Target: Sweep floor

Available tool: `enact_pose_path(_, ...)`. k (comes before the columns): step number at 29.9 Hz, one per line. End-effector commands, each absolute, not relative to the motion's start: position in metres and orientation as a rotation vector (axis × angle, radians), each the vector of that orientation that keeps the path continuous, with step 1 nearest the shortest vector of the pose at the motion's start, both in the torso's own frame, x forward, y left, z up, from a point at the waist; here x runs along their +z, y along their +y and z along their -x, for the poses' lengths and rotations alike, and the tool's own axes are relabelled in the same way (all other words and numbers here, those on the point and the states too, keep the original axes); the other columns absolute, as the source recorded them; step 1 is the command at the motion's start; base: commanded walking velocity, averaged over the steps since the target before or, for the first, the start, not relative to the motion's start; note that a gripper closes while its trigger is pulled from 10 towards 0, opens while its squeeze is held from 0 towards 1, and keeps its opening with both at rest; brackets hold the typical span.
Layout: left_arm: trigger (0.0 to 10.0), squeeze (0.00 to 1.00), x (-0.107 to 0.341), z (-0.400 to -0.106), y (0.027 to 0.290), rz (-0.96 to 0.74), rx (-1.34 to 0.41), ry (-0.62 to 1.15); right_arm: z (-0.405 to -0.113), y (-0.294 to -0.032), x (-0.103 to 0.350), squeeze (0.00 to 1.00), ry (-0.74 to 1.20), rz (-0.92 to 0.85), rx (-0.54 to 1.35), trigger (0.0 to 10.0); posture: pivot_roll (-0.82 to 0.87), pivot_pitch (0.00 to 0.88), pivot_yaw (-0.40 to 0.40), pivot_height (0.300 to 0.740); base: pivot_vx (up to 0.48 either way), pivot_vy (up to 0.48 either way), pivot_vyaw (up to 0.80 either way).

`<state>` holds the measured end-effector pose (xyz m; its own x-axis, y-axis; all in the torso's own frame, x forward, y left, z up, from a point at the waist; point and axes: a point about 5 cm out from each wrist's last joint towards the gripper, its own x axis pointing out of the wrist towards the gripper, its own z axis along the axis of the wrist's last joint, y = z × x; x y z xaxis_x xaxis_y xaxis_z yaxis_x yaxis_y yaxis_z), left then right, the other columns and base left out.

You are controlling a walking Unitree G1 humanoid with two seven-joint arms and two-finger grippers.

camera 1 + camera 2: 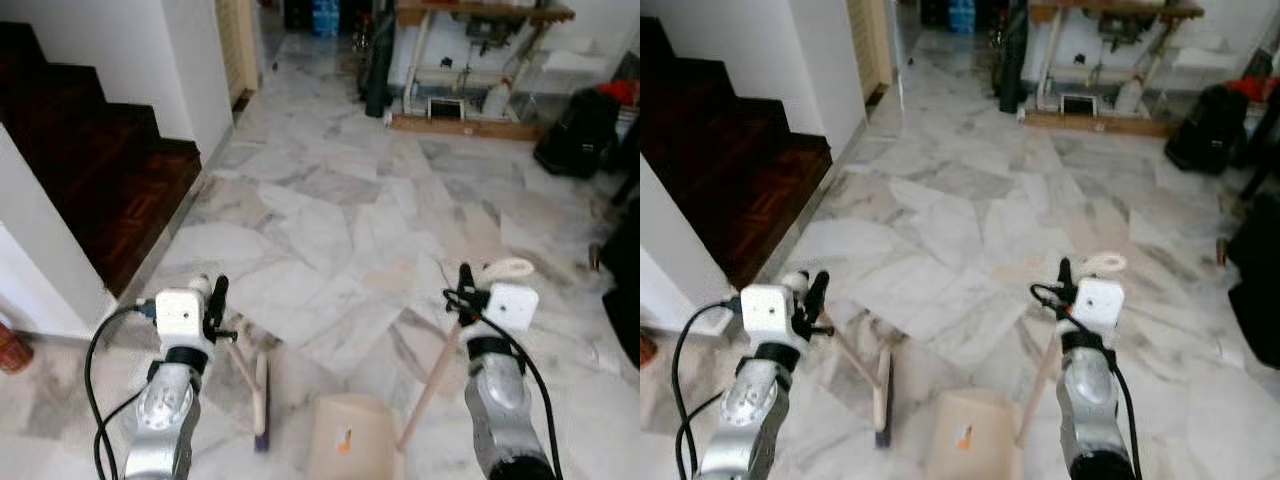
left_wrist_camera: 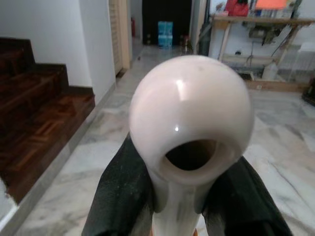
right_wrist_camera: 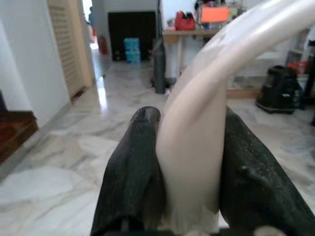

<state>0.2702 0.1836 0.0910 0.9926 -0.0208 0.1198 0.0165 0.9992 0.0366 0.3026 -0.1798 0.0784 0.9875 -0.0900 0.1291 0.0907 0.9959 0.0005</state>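
My left gripper (image 1: 212, 300) is shut on the cream broom handle (image 1: 243, 365), which slants down to the broom head (image 1: 262, 400) on the marble floor. In the left wrist view the handle's rounded end with a hole (image 2: 192, 113) sits between the black fingers (image 2: 118, 196). My right gripper (image 1: 468, 288) is shut on the cream dustpan stick (image 1: 432, 385), whose looped top (image 1: 508, 268) rises above it. The beige dustpan (image 1: 345, 440) rests on the floor between my arms. The right wrist view has the curved handle (image 3: 197, 123) clamped between the fingers (image 3: 133, 167).
Dark wooden stairs (image 1: 100, 170) and a white wall corner (image 1: 190, 70) stand at the left. At the back are a workbench (image 1: 480, 60), a black bag (image 1: 580, 130) and blue bottles (image 1: 325, 15). A dark object (image 1: 625, 260) is at the right edge. Open marble floor (image 1: 340, 210) lies ahead.
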Motion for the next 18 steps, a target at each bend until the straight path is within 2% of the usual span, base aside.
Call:
enact_pose_path(1,10.0,0.0,0.1022,-0.2747,0.1782,-0.044,-0.034,-0.175,-0.302,-0.19,0.0845,0.0,-0.161,-0.005,-0.125,10.0,0.03,0.0,-0.024,0.74,0.251,0.0,0.0)
enact_pose_path(18,10.0,0.0,0.1016,-0.2744,0.1791,-0.046,-0.022,-0.173,-0.3018,-0.1895,0.0851,0.0,-0.161,-0.004,-0.114,10.0,0.03,0.0,-0.03,0.74,0.261,0.0,0.0)
